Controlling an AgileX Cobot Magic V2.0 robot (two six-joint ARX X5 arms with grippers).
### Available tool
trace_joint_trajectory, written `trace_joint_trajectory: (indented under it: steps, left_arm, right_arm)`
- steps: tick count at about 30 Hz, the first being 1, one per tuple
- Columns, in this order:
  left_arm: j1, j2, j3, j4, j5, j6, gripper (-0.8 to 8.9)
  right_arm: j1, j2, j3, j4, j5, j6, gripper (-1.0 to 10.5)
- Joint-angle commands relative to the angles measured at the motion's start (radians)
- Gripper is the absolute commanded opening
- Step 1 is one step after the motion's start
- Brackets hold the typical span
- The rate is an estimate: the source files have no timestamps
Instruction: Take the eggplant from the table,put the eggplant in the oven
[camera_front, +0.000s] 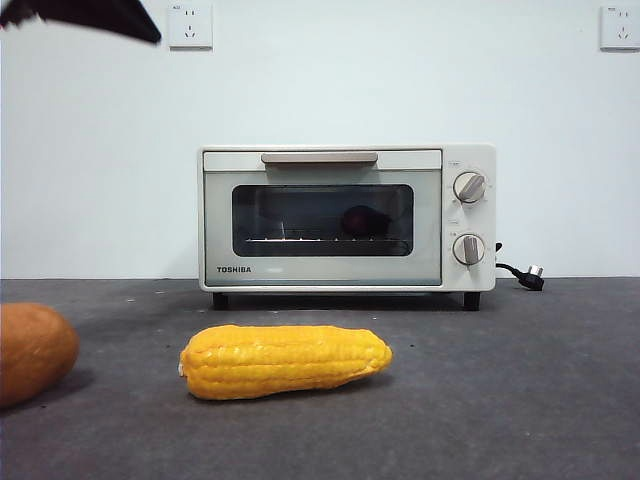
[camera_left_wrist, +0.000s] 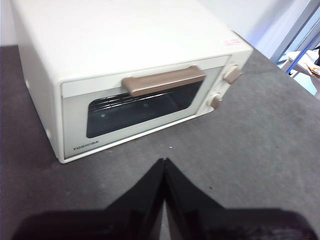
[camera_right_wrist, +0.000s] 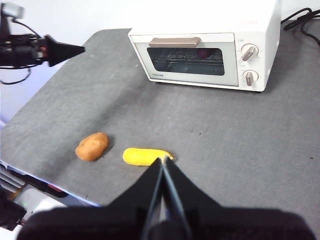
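eggplant (camera_front: 366, 221) inside closed oven (camera_front: 322, 272), centre frame; left gripper (camera_left_wrist: 164, 161) and right gripper (camera_right_wrist: 163, 159) both closed, empty.

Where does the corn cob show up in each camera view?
Front view: the corn cob lies low in the middle of the picture, in front of the oven.
Left wrist view: not in it; only the oven and table.
Right wrist view: by the right gripper tips, beside an orange-brown vegetable.
Shared landmark: the oven.
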Motion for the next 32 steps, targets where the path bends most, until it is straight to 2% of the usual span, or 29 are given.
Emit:
trace_joint_trajectory:
  steps: [1, 10, 17, 32]
  left_arm:
    - [-0.024, -0.055, 0.000, -0.046, -0.023, 0.014, -0.06]
    - [-0.075, -0.253, 0.000, -0.203, -0.073, 0.013, -0.07]
    - [-0.079, -0.372, 0.000, -0.261, -0.075, 0.010, -0.07]
    - [-0.079, -0.394, 0.000, -0.283, -0.075, 0.010, -0.05]
  right_arm:
    - [0.001, -0.005, 0.000, -0.024, 0.000, -0.015, -0.1]
    - [0.001, -0.005, 0.000, -0.024, 0.000, -0.015, -0.1]
    - [0.001, -0.005, 0.000, -0.024, 0.000, -0.015, -0.1]
    - [0.001, -0.005, 0.000, -0.024, 0.000, -0.015, 0.0]
